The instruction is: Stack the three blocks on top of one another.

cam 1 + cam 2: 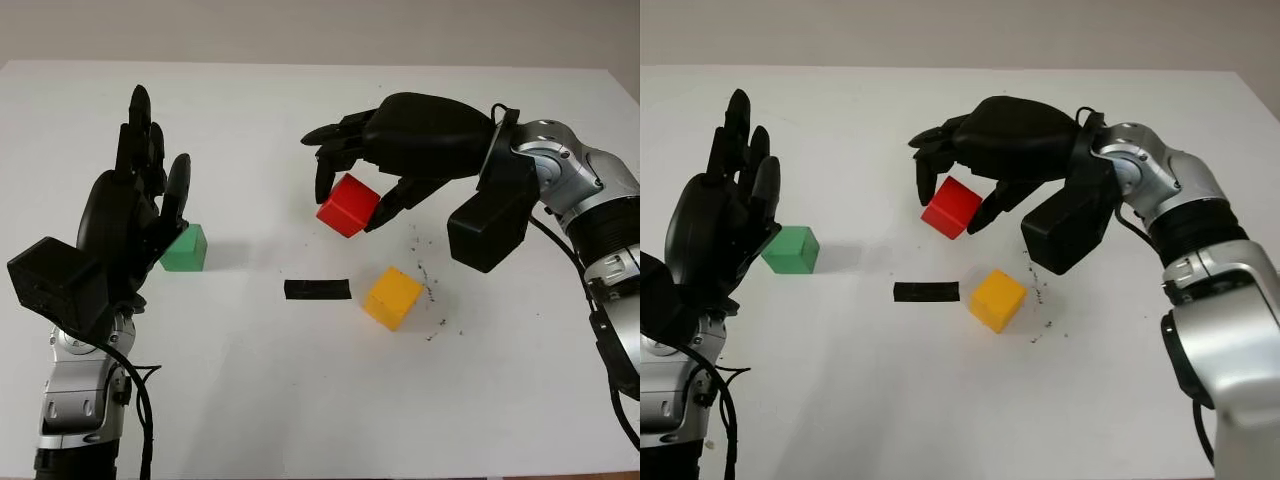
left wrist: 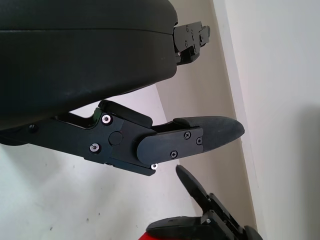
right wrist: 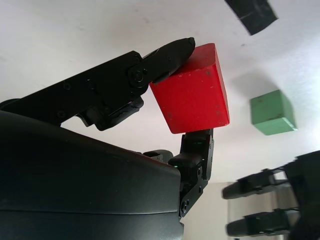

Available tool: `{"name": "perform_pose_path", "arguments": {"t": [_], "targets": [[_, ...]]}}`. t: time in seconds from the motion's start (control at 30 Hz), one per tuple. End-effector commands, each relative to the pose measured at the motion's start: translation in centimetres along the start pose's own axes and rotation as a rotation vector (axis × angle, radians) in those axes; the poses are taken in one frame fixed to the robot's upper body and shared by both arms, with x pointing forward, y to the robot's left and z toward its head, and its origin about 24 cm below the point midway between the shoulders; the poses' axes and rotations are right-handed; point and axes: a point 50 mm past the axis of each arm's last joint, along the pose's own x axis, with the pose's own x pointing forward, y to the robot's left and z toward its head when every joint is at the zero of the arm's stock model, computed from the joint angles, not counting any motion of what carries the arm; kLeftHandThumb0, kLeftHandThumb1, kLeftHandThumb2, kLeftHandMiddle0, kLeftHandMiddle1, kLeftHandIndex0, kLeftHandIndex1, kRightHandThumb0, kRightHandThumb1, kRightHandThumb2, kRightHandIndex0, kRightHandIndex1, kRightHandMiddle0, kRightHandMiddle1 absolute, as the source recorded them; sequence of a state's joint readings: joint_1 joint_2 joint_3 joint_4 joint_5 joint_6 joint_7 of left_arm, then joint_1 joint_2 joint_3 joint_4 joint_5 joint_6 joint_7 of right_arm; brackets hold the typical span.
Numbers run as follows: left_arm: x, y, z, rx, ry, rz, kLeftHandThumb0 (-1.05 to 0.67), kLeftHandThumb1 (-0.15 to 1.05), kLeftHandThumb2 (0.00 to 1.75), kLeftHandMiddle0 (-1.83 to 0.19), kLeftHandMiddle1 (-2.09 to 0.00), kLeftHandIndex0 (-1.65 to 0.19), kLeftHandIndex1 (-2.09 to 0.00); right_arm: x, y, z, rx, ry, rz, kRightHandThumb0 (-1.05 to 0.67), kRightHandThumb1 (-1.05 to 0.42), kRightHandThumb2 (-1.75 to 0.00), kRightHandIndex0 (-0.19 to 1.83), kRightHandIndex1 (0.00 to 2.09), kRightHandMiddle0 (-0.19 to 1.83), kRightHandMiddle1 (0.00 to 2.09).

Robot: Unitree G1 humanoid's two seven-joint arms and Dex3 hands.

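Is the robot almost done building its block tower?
Not yet. Nothing is stacked so far. The right hand holds the red block, tilted, above the table. The yellow block and the green block sit apart on the table. The left hand is open beside the green block. All the stacking is left.
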State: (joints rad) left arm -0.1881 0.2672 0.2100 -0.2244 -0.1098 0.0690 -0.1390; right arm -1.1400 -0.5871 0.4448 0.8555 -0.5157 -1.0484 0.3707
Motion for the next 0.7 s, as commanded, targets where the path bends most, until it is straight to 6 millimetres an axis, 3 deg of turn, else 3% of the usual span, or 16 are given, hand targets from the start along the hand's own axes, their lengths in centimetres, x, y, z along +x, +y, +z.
{"name": "perform_pose_path", "arguments": {"t": [0.0, 0.67], "targets": [[-0.3, 0.2, 0.3, 0.004, -0.014, 0.002, -0.68, 1.05, 0.56, 0.19, -0.04, 0.19, -0.04, 0.5, -0.7, 0.6, -0.017, -0.04, -0.011, -0.42, -0.9, -0.05, 0.31, 0.03, 0.5, 1.33], [-0.5, 0.1, 0.2, -0.001, -0.018, 0.019, -0.7, 1.05, 0.56, 0.19, -0.04, 0.19, -0.04, 2.4, 1.5, 2.2, -0.075, -0.149, 0.139, -0.46, -0.89, -0.05, 0.33, 0.06, 0.51, 1.44]]}}
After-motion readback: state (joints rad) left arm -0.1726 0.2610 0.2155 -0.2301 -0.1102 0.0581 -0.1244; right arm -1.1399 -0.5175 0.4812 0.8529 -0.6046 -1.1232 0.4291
